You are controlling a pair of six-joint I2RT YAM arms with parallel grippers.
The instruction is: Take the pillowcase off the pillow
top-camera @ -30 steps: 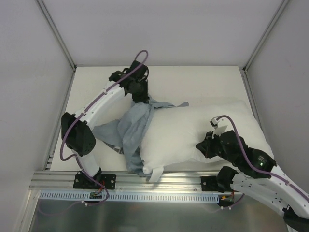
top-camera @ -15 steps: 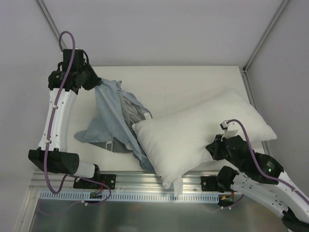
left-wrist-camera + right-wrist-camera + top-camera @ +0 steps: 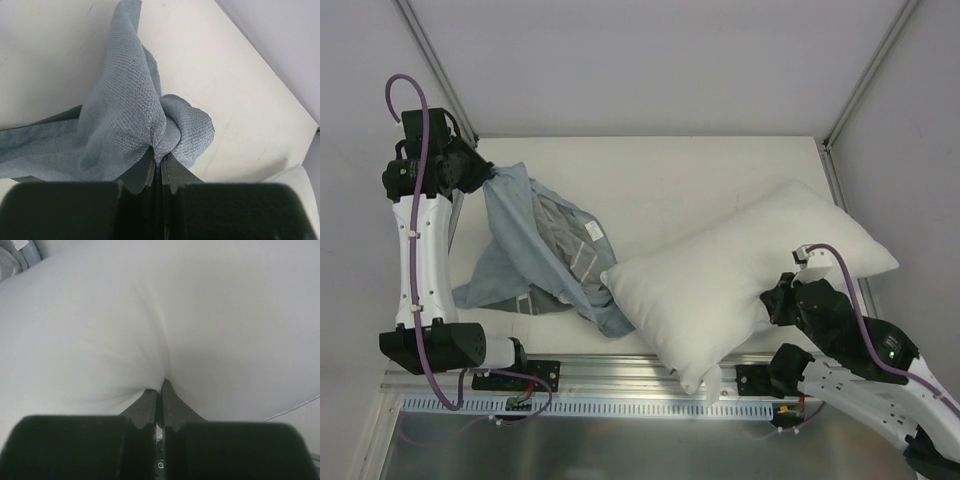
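The pillowcase (image 3: 535, 250) looks limp and light, draped at the bench's (image 3: 700, 170) left, its bunched far edge pinched by the left end effector (image 3: 159, 162); the right end effector (image 3: 161, 390) pinches the squashy pillow (image 3: 740, 270).

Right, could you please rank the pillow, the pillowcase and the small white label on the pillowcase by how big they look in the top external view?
1. The pillow, clearly largest.
2. The pillowcase, bunched up and held at one end by the left gripper.
3. The white label, by far the smallest.
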